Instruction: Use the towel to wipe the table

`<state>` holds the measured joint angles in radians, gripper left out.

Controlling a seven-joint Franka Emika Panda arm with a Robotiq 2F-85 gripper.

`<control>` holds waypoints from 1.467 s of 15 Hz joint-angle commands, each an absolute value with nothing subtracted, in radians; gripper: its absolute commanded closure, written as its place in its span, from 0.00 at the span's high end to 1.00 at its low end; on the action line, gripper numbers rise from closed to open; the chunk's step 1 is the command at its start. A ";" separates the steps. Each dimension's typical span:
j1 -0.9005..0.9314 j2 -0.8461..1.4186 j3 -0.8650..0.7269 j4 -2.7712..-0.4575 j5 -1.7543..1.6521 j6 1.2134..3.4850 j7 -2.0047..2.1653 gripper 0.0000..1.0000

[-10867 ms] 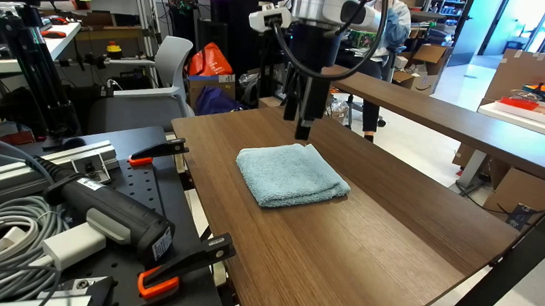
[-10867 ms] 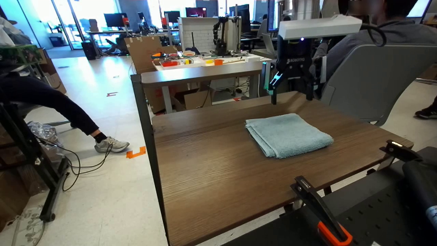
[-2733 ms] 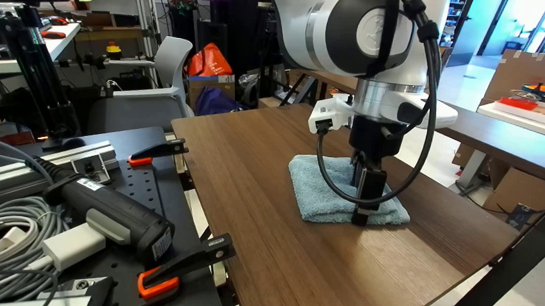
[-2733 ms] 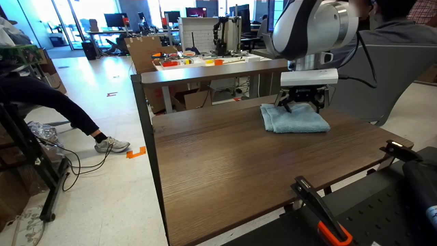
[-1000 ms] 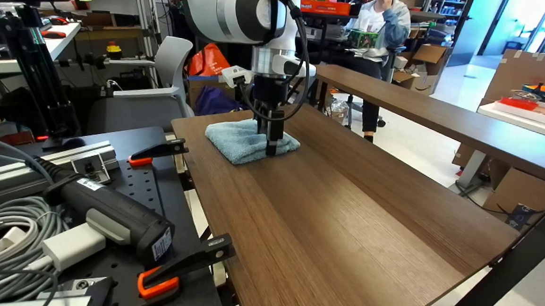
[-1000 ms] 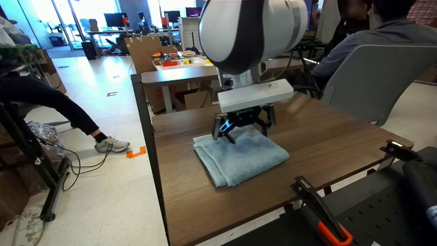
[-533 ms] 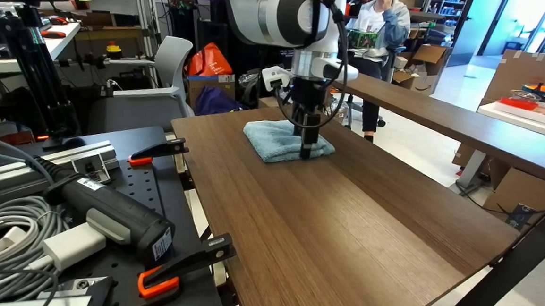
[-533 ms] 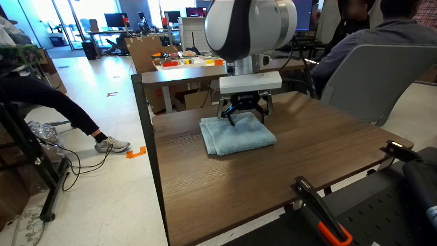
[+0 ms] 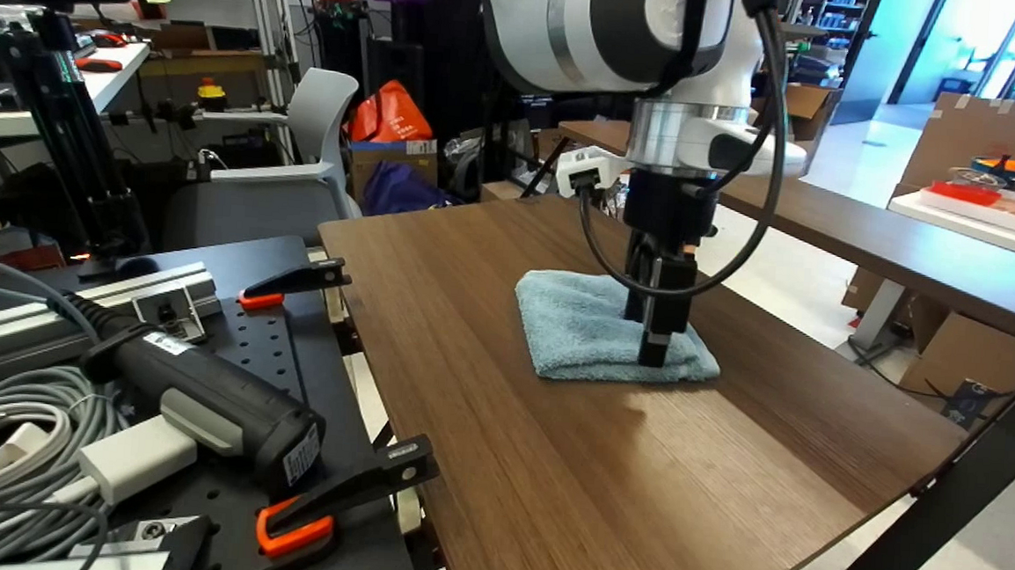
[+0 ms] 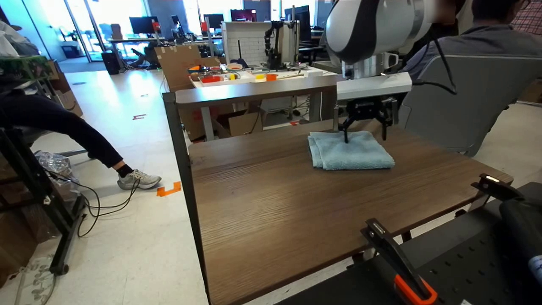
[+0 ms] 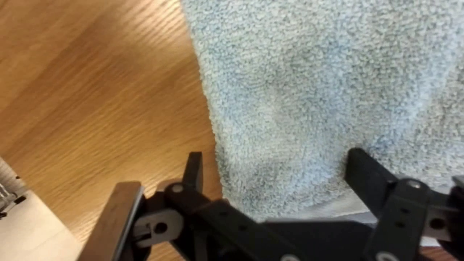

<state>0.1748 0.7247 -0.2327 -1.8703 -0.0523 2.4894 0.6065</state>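
Note:
The folded light blue-teal towel lies flat on the brown wood-grain table (image 9: pixel 540 472), and shows in both exterior views (image 9: pixel 571 329) (image 10: pixel 355 156). It fills much of the wrist view (image 11: pixel 290 90). My gripper (image 9: pixel 642 339) points down at the towel with its fingers wide apart, seen also in an exterior view (image 10: pixel 365 140). In the wrist view the gripper (image 11: pixel 275 156) has one fingertip against the towel's top and the other just past the towel's edge, over the bare wood (image 11: pixel 108 94). No cloth is pinched between the fingers.
A black perforated bench (image 9: pixel 248 348) adjoins the table's side, with a dark handheld tool (image 9: pixel 210 399), cables and orange-and-black clamps (image 9: pixel 299 528) reaching over the table edge. A longer table (image 9: pixel 872 228) stands beyond. A grey chair (image 10: pixel 470 97) with a seated person is close by.
Since the earliest frames my open gripper has come down onto the towel. The towel slides about with it; in the last half second both moved rightward in both exterior views.

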 commanded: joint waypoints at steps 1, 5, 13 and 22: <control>0.157 0.673 -0.265 -1.948 -0.077 2.466 0.608 1.00; 0.135 0.646 -0.261 -2.016 -0.083 2.468 0.570 1.00; 0.080 0.377 -0.146 -2.296 0.023 2.693 0.386 1.00; 0.070 0.315 -0.126 -2.350 0.007 2.650 0.355 1.00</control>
